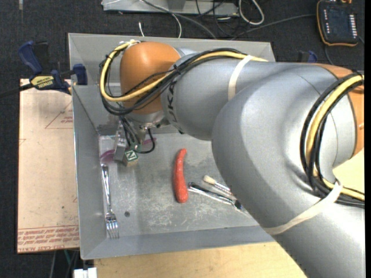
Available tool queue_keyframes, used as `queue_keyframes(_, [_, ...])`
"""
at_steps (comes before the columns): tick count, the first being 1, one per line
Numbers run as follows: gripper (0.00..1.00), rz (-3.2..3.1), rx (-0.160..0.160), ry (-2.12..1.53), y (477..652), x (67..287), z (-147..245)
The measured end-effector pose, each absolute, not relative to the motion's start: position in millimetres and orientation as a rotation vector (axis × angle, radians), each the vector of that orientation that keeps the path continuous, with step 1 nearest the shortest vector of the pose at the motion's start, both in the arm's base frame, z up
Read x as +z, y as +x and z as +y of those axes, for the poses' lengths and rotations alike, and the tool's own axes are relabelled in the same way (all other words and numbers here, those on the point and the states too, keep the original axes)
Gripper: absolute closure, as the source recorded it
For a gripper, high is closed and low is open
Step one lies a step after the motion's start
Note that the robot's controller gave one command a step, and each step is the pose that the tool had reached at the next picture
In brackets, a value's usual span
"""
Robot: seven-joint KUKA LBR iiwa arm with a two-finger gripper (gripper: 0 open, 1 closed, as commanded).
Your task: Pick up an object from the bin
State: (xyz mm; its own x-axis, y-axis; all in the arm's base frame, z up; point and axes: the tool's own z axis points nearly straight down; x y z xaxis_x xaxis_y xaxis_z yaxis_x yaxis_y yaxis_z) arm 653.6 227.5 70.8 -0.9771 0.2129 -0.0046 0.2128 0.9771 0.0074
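Observation:
My gripper (132,141) hangs low over the bin's left side, under the arm's orange cover. Right below it sits a small grey-green block (129,156) with a light mark on its face; whether it is held I cannot tell. A small purple piece (107,153) lies just left of the block, against the bin's left slope. A silver fork (107,198) stretches from there toward the front, its tines at the front left corner.
A red sausage-shaped thing (181,175) lies upright in the view at the middle of the bin floor. Two thin brushes (213,191) lie to its right, partly under the arm, which covers the bin's right half.

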Motion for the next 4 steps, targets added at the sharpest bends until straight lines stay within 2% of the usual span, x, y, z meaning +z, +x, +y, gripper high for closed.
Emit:
queue_keyframes(1, [1.0, 3.13, 0.003, 0.338, 650.0, 90.1, 226.3])
queue_keyframes(2, [1.0, 3.12, 0.011, 0.336, 653.1, 128.9, 227.3])
queue_keyframes(4, [1.0, 3.115, 0.016, 0.335, 654.1, 153.5, 227.8])
